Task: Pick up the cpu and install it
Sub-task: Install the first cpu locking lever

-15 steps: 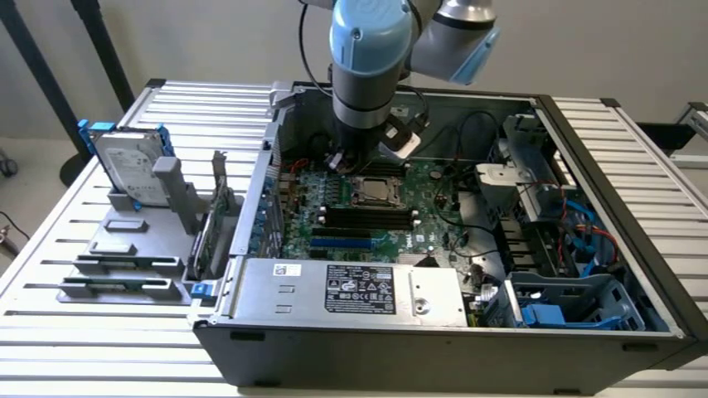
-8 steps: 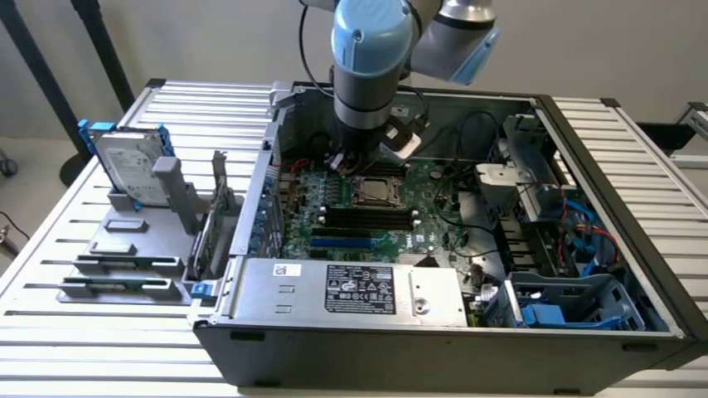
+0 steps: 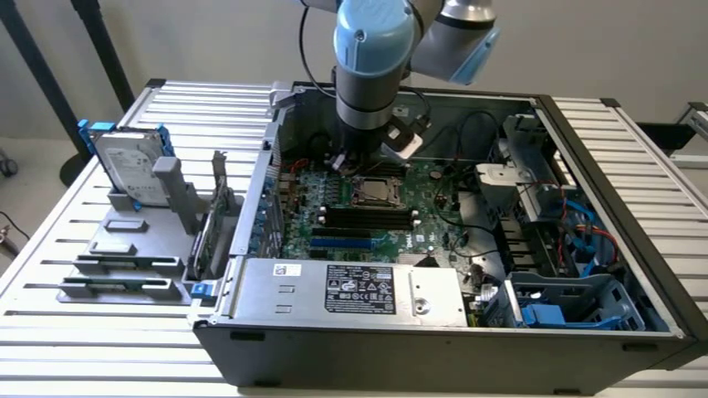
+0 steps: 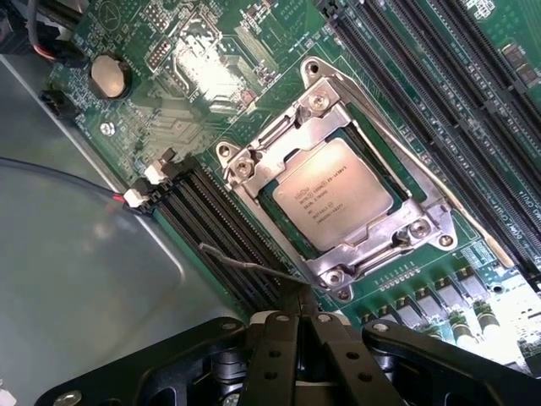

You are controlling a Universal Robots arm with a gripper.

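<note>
Currently cpu [image 4: 332, 193] lies flat in the socket frame [image 4: 254, 156], mid-motherboard [image 4: 397, 63]. Gripper [image 4: 297, 315] pinched closed, empty, beside the frame's corner. Judged light, rigid, fragile underneath; hold by opposite edges.

cpu [image 4: 332, 193] in socket [image 4: 254, 159] on mobo [image 4: 406, 93], gripper [image 4: 297, 315] closed nearby

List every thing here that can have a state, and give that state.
cpu: seated in its socket, under the metal frame.
socket frame: closed down over the cpu.
gripper: shut, close beside the socket.
computer case: lying flat, side open.
hard drive: upright in its blue bracket, outside the computer case.
</note>
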